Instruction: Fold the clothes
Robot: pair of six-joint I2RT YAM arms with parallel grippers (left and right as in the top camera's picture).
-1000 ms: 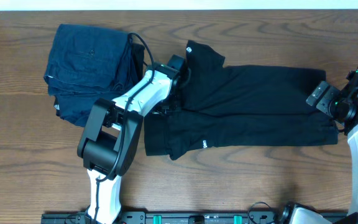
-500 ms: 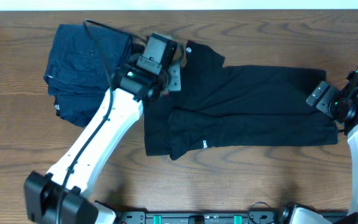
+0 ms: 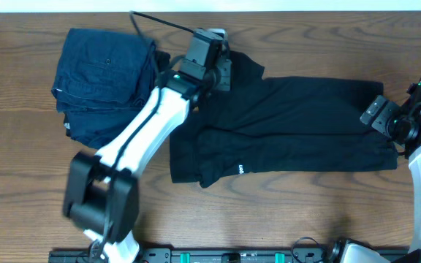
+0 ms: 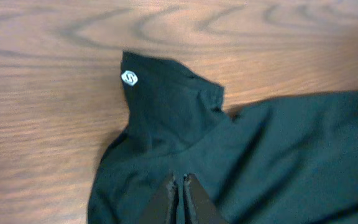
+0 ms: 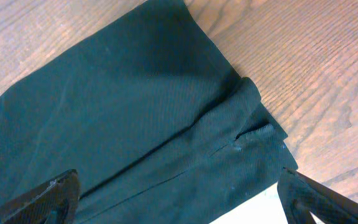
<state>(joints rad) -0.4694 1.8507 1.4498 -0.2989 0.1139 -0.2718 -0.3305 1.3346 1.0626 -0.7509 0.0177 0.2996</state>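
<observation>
Stack of dark blue garments sits at the surface's rear left corner. Left fingers, pressed together, hang over the rear sleeve of the black T-shirt, which lies from centre to the right edge. Right fingers stand wide apart above its right end. Recommended: pinch the sleeve edge only, then fold it inward flat. Count: one stack, one T-shirt, two pairs of fingers.
</observation>
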